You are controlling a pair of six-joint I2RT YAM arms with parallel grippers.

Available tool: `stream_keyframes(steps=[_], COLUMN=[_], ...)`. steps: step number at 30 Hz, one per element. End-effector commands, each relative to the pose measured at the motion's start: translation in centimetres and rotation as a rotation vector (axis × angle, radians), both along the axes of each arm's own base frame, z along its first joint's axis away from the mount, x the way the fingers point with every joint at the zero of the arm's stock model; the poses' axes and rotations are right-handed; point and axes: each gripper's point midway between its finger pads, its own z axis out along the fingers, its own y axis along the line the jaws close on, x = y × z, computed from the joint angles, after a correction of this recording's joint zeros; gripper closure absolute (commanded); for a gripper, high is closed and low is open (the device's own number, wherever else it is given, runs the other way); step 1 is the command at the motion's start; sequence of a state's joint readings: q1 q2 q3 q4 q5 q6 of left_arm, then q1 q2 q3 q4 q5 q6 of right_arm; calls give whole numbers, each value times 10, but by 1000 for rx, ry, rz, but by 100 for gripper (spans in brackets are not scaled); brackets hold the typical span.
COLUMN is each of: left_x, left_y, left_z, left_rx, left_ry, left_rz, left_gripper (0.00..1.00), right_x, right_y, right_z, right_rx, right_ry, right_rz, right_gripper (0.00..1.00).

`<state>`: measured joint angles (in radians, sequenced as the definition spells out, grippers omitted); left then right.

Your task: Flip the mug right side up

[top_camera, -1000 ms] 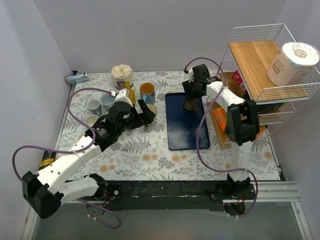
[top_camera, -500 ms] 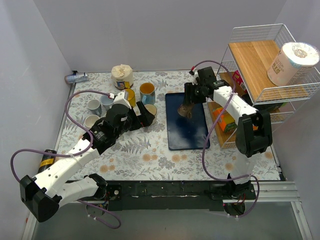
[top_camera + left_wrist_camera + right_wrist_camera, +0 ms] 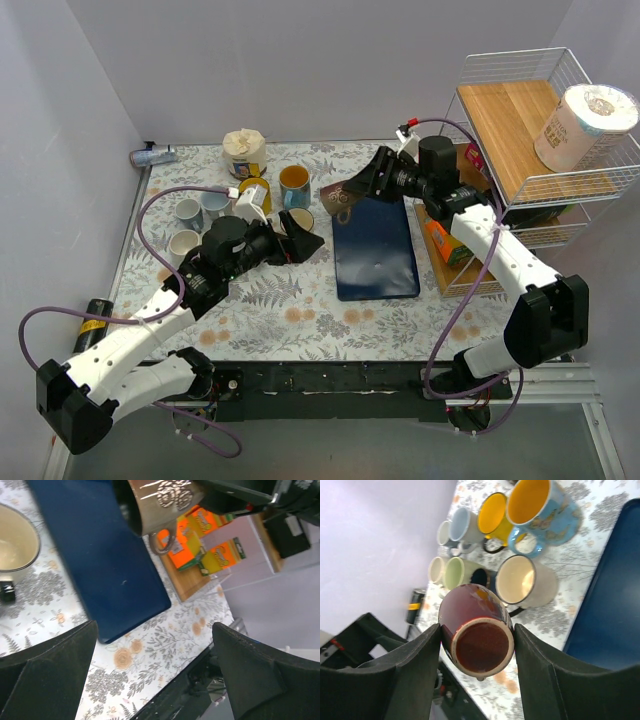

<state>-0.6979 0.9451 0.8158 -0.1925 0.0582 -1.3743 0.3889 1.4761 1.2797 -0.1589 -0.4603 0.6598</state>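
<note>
My right gripper [image 3: 352, 192] is shut on a brown glazed mug [image 3: 337, 198] and holds it tipped on its side in the air over the left edge of the dark blue tray [image 3: 375, 250]. In the right wrist view the mug [image 3: 476, 630] sits between both fingers with its base towards the camera. The left wrist view shows the mug [image 3: 160, 502] from the side, its handle hanging down. My left gripper [image 3: 303, 236] is open and empty, high over the tablecloth just left of the tray.
Several upright mugs stand at the back left: a blue one with a yellow inside [image 3: 294, 184], a yellow one [image 3: 257, 190], a cream one [image 3: 299, 219]. A wire shelf [image 3: 520, 150] with orange boxes and a paper roll stands at the right.
My right gripper lifted the mug off the tray, swung it left and tipped it onto its side. My left gripper shifted slightly right towards the tray.
</note>
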Motion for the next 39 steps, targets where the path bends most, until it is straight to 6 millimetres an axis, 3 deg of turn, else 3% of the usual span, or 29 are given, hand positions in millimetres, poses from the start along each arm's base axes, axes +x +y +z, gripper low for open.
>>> stream_keyframes(steps=[1, 8, 12, 21, 27, 33, 36, 39], left_x=[-12, -7, 2, 14, 15, 13, 12, 17], left_y=[-17, -28, -29, -19, -15, -11, -10, -8], left_z=[38, 78, 81, 90, 101, 107, 108, 108], left_rx=[-115, -287, -357, -398, -440, -462, -464, -454], left_ry=[-129, -212, -184, -170, -178, -188, -187, -188], left_rz=[-119, -127, -80, 19, 43, 53, 53, 82], left_gripper=[2, 2, 2, 3, 31, 46, 62, 88], right_x=[-18, -46, -60, -67, -73, -75, -75, -77], right_y=[19, 36, 45, 52, 59, 60, 61, 60], right_z=[59, 98, 114, 141, 135, 128, 125, 123], right_rx=[282, 484, 584, 713, 737, 756, 756, 757], right_ry=[12, 19, 41, 5, 18, 25, 34, 38], right_rz=[24, 69, 55, 26, 51, 53, 47, 48], right_gripper=[99, 99, 99, 99, 99, 99, 99, 99])
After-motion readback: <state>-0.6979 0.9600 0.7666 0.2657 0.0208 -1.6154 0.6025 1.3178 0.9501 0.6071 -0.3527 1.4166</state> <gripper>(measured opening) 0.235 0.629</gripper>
